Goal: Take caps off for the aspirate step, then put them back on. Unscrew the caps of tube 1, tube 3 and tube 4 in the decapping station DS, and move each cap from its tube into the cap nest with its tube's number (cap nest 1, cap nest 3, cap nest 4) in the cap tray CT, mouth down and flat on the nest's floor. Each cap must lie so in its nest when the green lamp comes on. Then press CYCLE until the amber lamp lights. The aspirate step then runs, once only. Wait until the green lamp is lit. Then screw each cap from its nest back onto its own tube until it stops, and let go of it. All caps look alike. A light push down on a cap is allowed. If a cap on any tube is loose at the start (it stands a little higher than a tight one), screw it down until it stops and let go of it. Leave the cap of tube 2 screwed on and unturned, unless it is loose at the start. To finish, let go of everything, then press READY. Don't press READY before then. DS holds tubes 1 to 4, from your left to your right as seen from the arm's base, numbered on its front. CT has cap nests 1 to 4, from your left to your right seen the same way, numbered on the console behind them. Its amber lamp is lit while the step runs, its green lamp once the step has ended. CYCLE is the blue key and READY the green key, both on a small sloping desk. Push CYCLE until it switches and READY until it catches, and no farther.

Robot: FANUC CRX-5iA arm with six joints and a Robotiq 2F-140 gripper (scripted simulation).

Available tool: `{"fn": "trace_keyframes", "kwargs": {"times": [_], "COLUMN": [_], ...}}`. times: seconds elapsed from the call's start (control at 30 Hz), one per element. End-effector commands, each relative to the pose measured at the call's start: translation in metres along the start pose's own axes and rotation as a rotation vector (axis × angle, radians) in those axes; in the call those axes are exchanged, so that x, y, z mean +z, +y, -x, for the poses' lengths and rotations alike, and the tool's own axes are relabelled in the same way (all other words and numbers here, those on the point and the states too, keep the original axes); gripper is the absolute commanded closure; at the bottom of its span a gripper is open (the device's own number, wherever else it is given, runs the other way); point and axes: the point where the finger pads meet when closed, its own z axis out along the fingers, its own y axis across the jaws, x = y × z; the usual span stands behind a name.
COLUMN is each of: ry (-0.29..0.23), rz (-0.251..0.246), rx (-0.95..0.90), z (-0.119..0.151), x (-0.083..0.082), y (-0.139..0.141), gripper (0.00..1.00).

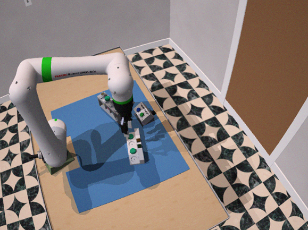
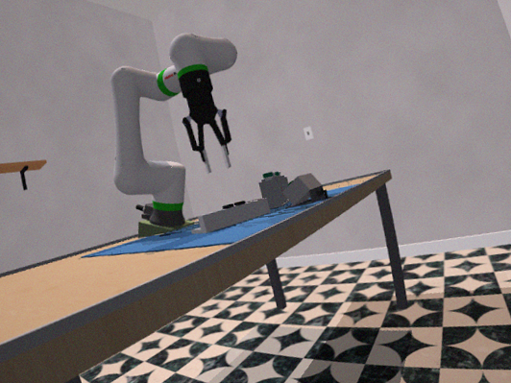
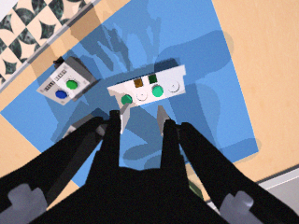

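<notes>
The black two-fingered end effector [image 2: 216,167] hangs part-open and empty, high above the white cap tray [image 1: 135,150]. Below it sit two round green caps [image 3: 158,91] in their nests — light, rigid, probably slippery — best pinched across the side wall.
</notes>
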Motion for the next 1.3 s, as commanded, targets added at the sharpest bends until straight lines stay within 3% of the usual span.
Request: {"fn": "trace_keyframes", "kwargs": {"times": [0.0,0.07,0.13,0.53,0.63,0.7,0.77,0.87,1.27], "ry": [0.024,0.024,0.027,0.035,0.035,0.038,0.038,0.039,0.041], "rz": [0.039,0.039,0.037,0.031,0.031,0.028,0.028,0.025,0.026], "rx": [0.222,0.222,0.389,0.805,0.805,0.97,0.972,1.13,1.139], "z": [0.01,0.01,0.019,0.041,0.041,0.05,0.05,0.059,0.09], "x": [0.001,0.001,0.001,0.003,0.003,0.004,0.004,0.005,0.007], "y": [-0.017,-0.017,-0.031,-0.066,-0.066,-0.08,-0.08,-0.094,-0.143], "gripper": [0.65,0.65,0.65,0.65,0.65,0.65,0.65,0.65,0.65]}}
